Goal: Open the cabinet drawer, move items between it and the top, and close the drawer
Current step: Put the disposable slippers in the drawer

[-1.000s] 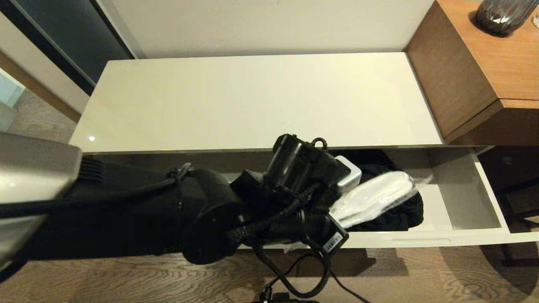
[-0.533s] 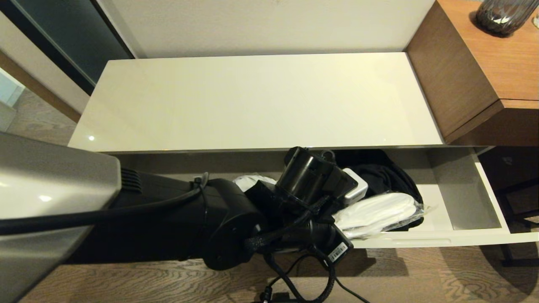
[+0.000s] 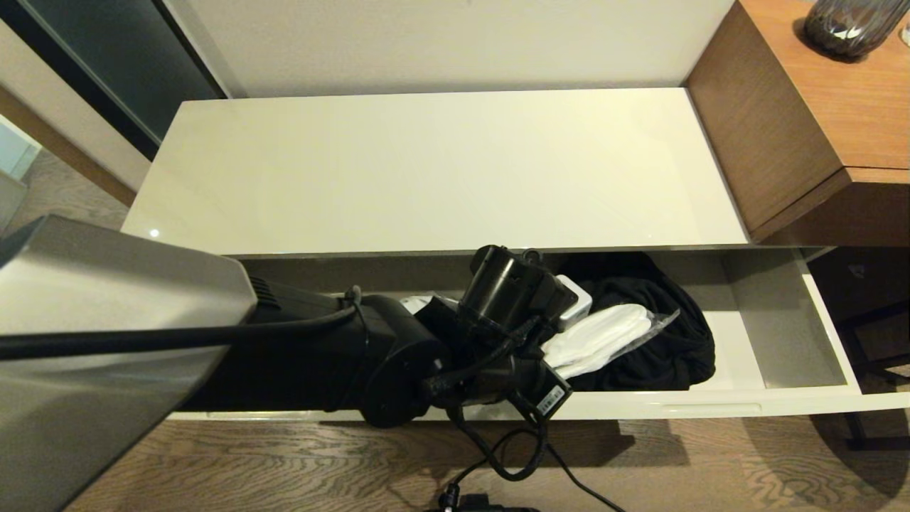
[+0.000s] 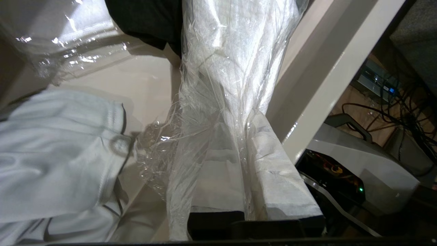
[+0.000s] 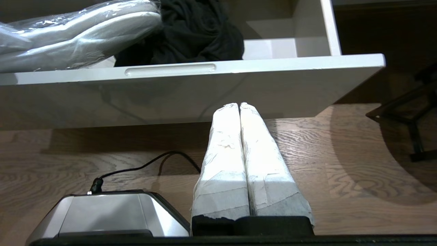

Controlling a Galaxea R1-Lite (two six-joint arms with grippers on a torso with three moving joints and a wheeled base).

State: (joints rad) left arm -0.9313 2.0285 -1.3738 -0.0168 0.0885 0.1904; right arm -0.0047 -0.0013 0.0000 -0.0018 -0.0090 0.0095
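Note:
The cabinet drawer (image 3: 711, 409) stands pulled out below the bare cream top (image 3: 426, 163). My left arm reaches down into the drawer. My left gripper (image 4: 235, 119) is shut on the clear plastic sleeve of the white slippers (image 3: 604, 338), which lie slanted over the black garment (image 3: 668, 341). The light grey garment (image 4: 51, 153) lies on the drawer floor beside the sleeve. My right gripper (image 5: 239, 104) is shut and holds nothing. It hangs low over the wood floor, in front of the drawer front (image 5: 273, 78) with its handle slot (image 5: 170, 69). It does not show in the head view.
A taller brown wood unit (image 3: 803, 107) with a dark glass vase (image 3: 846, 25) stands right of the cabinet. The drawer's right end (image 3: 789, 341) holds nothing. Cables (image 3: 512, 455) and my silver base (image 5: 102, 215) are on the floor below.
My left arm has lowered its gripper a little. The sleeved slippers dipped toward the drawer front, then swung back left over the black garment.

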